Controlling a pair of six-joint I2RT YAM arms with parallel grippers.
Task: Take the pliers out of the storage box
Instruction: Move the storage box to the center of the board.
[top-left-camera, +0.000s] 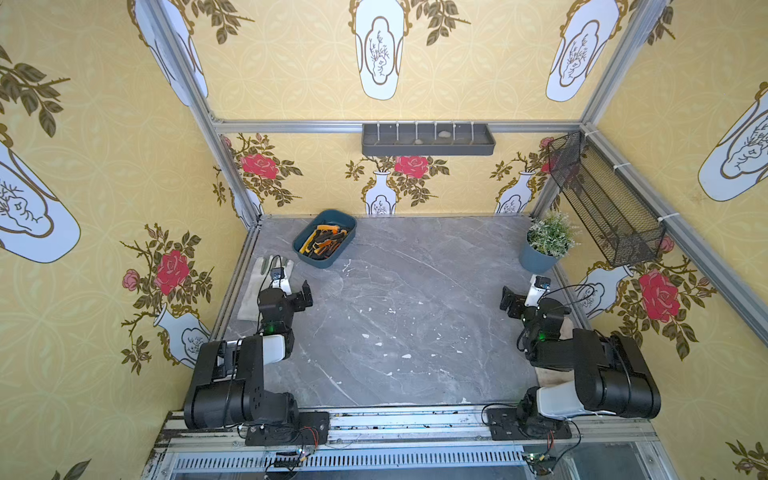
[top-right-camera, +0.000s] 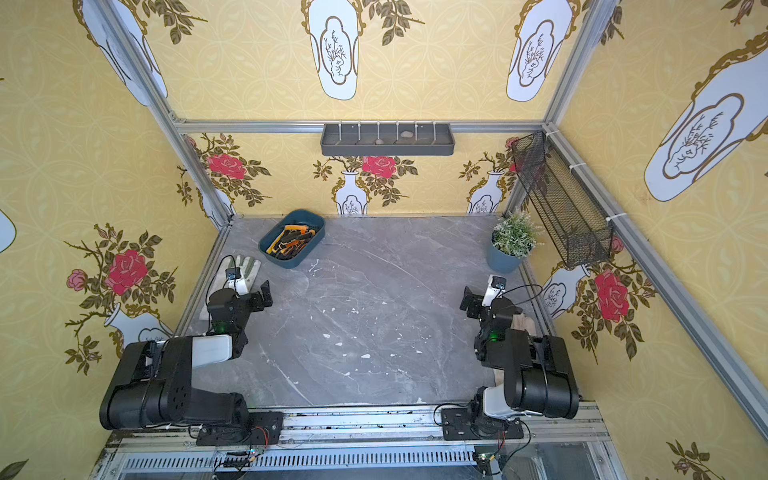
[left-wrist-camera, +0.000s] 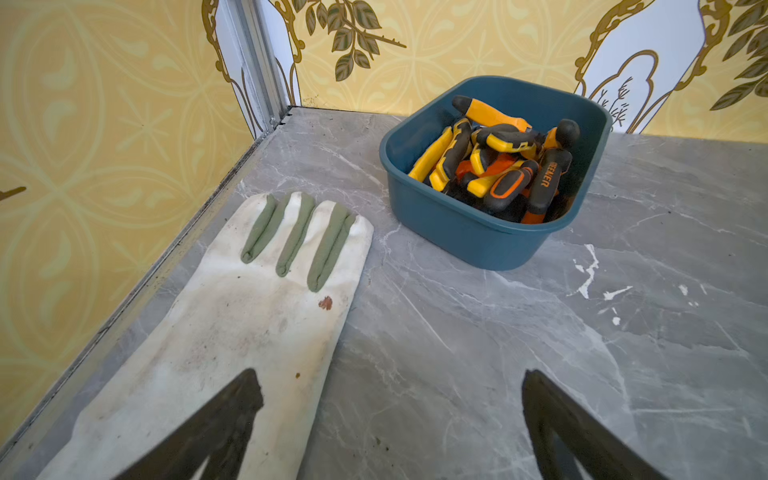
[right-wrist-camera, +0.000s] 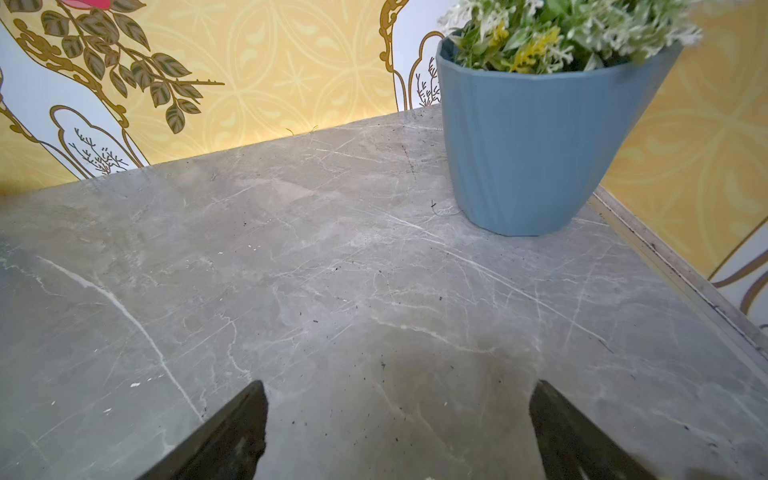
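The storage box (top-left-camera: 337, 254) (top-right-camera: 305, 254) is a dark teal tub at the far left of the grey table, close to the back wall. Several pliers (top-left-camera: 324, 242) (top-right-camera: 291, 243) with yellow-and-black and orange-and-black handles lie heaped inside it. In the left wrist view the box (left-wrist-camera: 457, 232) and the pliers (left-wrist-camera: 494, 166) lie ahead of the fingers. My left gripper (top-left-camera: 293, 282) (top-right-camera: 251, 283) (left-wrist-camera: 388, 376) hovers open and empty in front of the box, partly above a glove. My right gripper (top-left-camera: 521, 291) (top-right-camera: 481, 291) (right-wrist-camera: 400, 386) is open and empty over bare table at the right.
A white work glove (top-left-camera: 257, 291) (left-wrist-camera: 249, 324) with green finger strips lies flat by the left wall. A blue plant pot (top-left-camera: 536, 259) (right-wrist-camera: 528, 145) stands at the back right. A grey wall tray (top-left-camera: 428, 141) and a black mesh basket (top-left-camera: 602, 203) hang on the walls.
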